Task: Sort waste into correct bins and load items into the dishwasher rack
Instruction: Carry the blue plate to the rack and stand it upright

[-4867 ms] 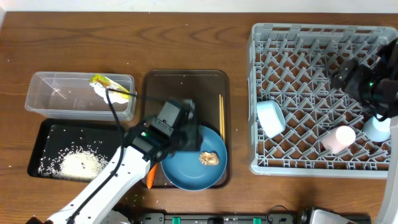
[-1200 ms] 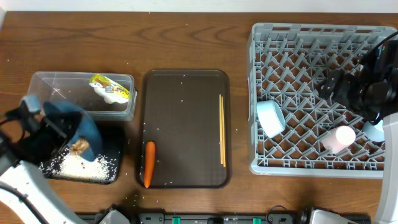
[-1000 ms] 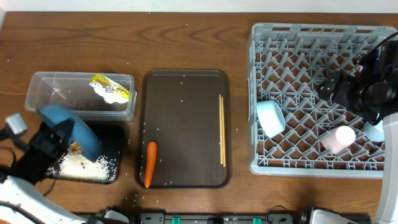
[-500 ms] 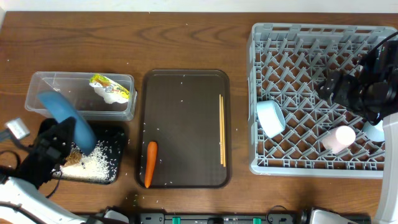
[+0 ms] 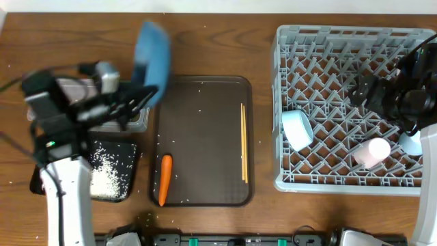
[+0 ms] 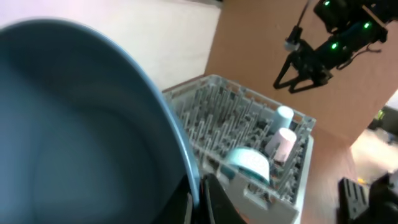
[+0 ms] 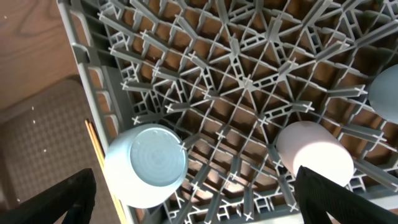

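My left gripper (image 5: 145,93) is shut on the rim of the large blue plate (image 5: 153,56), which stands on edge in the air over the brown tray's back left corner. In the left wrist view the plate (image 6: 74,124) fills the left side, with the fingertips (image 6: 214,199) pinching its edge. The grey dishwasher rack (image 5: 341,68) holds a pale bowl (image 5: 298,130), a pink cup (image 5: 374,152) and a light blue cup (image 5: 412,142). My right gripper (image 7: 202,208) hangs open above the rack, holding nothing. The carrot (image 5: 163,179) and chopsticks (image 5: 243,143) lie on the brown tray.
The brown serving tray (image 5: 205,102) sits mid-table. At the left, the black tray (image 5: 126,191) holds scattered rice (image 5: 102,167). My left arm covers most of the clear tub (image 5: 140,117). Rice grains dot the table's front edge.
My left arm has swung the blue plate up from over the black tray and to the right, and the plate is now on edge. The right gripper has hardly moved.
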